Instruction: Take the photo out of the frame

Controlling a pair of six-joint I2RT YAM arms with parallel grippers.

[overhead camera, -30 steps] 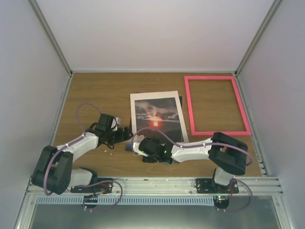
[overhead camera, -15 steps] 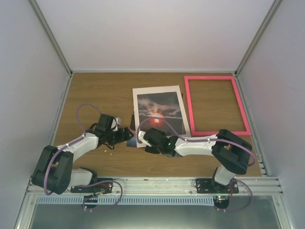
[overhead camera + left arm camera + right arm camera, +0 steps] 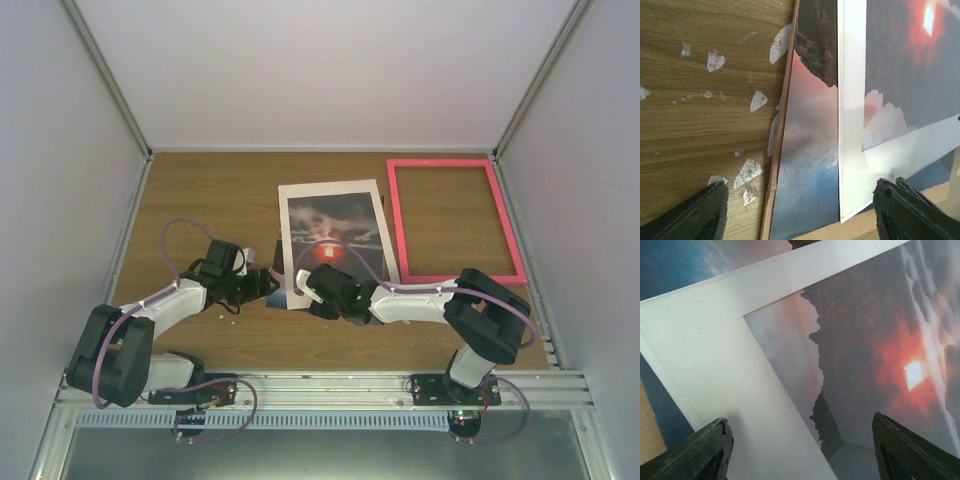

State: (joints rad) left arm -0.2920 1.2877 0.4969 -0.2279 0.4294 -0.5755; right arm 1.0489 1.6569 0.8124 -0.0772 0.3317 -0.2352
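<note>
The pink frame [image 3: 440, 161] lies empty at the back right of the table. The photo [image 3: 335, 230] lies mid-table, showing through a white mat [image 3: 330, 190] that sits askew on it. In the left wrist view the photo's bare blue-pink strip [image 3: 805, 165] shows beside the mat [image 3: 852, 150], over a brown backing board [image 3: 777, 165]. My left gripper [image 3: 270, 284] is open, its jaws straddling the photo's near left corner [image 3: 802, 187]. My right gripper [image 3: 308, 290] is open just above the mat [image 3: 715, 355] and the photo [image 3: 875, 340], holding nothing [image 3: 800, 420].
The wooden table top [image 3: 700, 115] has several white scuff marks next to the board's left edge. Grey walls close in the left, right and back sides. The two arms' wrists sit close together near the photo's near edge.
The white mat has slid a little away and to the right, baring more of the photo's left edge. My right gripper has moved right and forward over it. The left arm has barely moved.
</note>
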